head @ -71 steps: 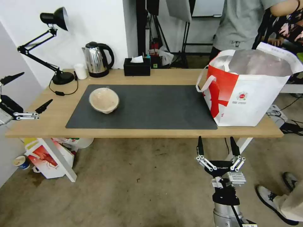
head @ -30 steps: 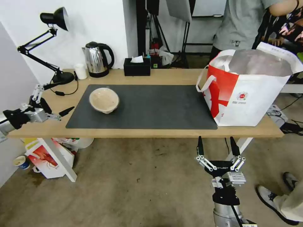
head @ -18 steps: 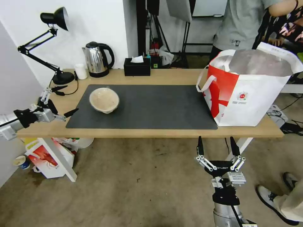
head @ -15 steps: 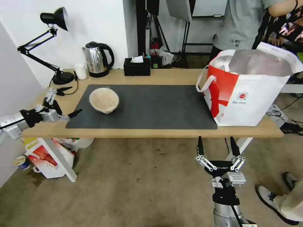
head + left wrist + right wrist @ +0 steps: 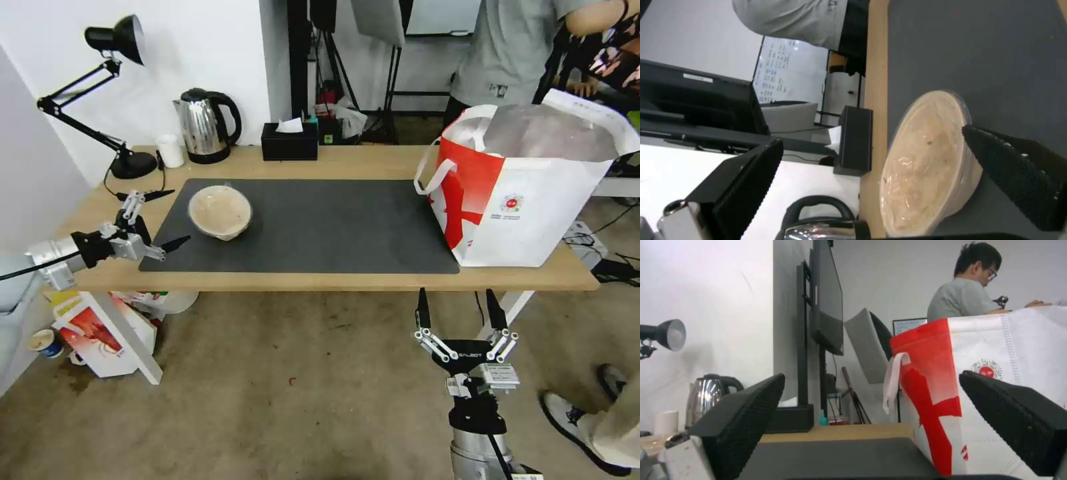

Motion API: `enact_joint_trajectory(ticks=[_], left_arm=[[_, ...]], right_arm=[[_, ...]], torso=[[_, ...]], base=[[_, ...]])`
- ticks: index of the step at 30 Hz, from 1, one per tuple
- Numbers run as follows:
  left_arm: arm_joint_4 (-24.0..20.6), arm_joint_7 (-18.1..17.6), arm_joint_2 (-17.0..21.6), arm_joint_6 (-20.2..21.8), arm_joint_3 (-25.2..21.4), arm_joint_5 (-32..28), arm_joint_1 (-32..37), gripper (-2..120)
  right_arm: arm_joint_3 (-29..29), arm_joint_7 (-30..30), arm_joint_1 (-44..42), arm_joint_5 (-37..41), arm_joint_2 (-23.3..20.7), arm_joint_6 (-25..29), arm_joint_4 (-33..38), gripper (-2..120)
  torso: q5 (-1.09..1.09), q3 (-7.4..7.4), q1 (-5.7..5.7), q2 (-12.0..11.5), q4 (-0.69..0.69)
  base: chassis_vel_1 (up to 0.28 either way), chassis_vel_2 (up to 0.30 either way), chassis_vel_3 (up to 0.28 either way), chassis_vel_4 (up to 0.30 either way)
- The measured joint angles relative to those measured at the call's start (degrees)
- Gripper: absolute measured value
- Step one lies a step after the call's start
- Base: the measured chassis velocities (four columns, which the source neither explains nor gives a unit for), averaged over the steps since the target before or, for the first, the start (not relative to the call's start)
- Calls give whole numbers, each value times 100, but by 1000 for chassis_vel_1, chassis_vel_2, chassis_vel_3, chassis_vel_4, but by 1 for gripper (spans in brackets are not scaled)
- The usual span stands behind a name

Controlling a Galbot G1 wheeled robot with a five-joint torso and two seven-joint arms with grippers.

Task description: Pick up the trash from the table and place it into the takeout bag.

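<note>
A beige paper bowl point(image 5: 220, 212) stands upright on the left part of the dark grey mat point(image 5: 333, 230) on the light-wood table point(image 5: 360, 162). My left gripper point(image 5: 179, 215) is open, level with the bowl and just left of it, its fingers spread less wide than the bowl. In the left wrist view the bowl point(image 5: 925, 160) lies ahead of the left gripper point(image 5: 872, 136), partly between the fingertips. The takeout bag point(image 5: 527, 193) stands open at the table's right end. My right gripper point(image 5: 457, 303) is open in front of the table's front edge, facing the bag point(image 5: 996, 373).
Along the back edge stand a black desk lamp point(image 5: 132, 165), a steel kettle point(image 5: 207, 127), a small white cup point(image 5: 171, 151) and a black tissue box point(image 5: 289, 142). A red-and-white carton point(image 5: 93, 333) sits on the floor under the left end. A person stands behind the bag.
My left arm has swung in from beyond the table's left end, moving right over the tabletop until its open fingers reach the bowl's left side. The right arm, bowl and bag have not moved.
</note>
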Motion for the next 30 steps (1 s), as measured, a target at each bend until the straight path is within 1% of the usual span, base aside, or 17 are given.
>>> enact_joint_trajectory(ticks=[3, 7, 17, 23, 30], left_arm=[[0, 0, 0, 0, 0, 0, 0, 100], [120, 5, -12, -79, 106, 127, -124, 100], [235, 9, -81, -199, 304, 411, -354, 100], [473, 18, -154, -380, 485, 630, -686, 100], [682, 19, -189, -442, 679, 743, -1033, 100]], right_arm=[[0, 0, 0, 0, 0, 0, 0, 100], [0, 0, 0, 0, 0, 0, 0, 100], [0, 0, 0, 0, 0, 0, 0, 100], [0, 0, 0, 0, 0, 0, 0, 100], [0, 0, 0, 0, 0, 0, 0, 100]], torso=[[0, 0, 0, 0, 0], [0, 0, 0, 0, 1], [0, 0, 0, 0, 0], [0, 0, 1, 0, 0], [0, 0, 2, 0, 0]], base=[[0, 0, 0, 0], [0, 0, 0, 0], [0, 0, 0, 0], [0, 0, 0, 0], [0, 0, 0, 0]])
